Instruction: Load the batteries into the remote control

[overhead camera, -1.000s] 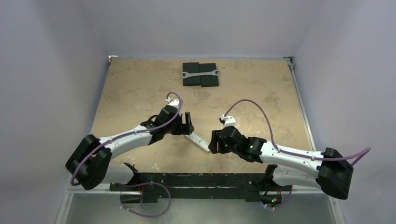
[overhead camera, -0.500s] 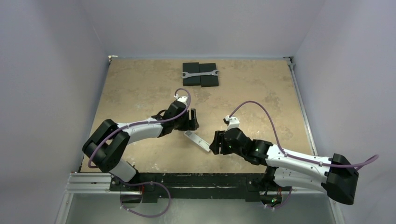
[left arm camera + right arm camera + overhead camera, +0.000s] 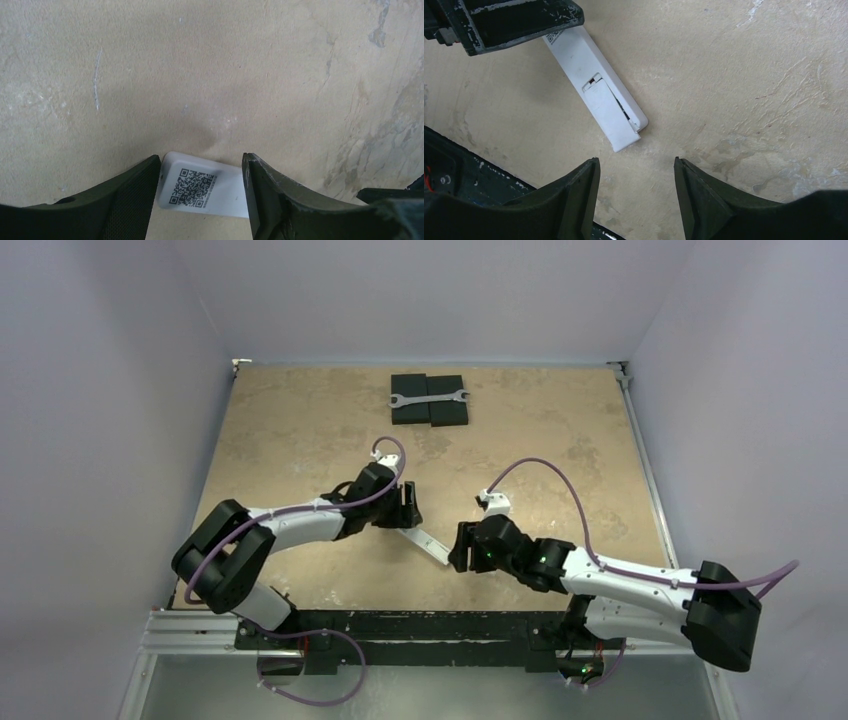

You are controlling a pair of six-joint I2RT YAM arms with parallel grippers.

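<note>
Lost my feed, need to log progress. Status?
Left gripper astride QR end of remote control, grip unconfirmed. Right gripper open, hovering off other end. Remote face down, battery cover askew, batteries not in sight. Nothing blocking.

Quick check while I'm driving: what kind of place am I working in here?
Probably a lab test cell, not a home: plain pale walls box in a tan mottled tabletop, a black mounting rail runs along its near edge, and a silver wrench lies across two black pads.
</note>
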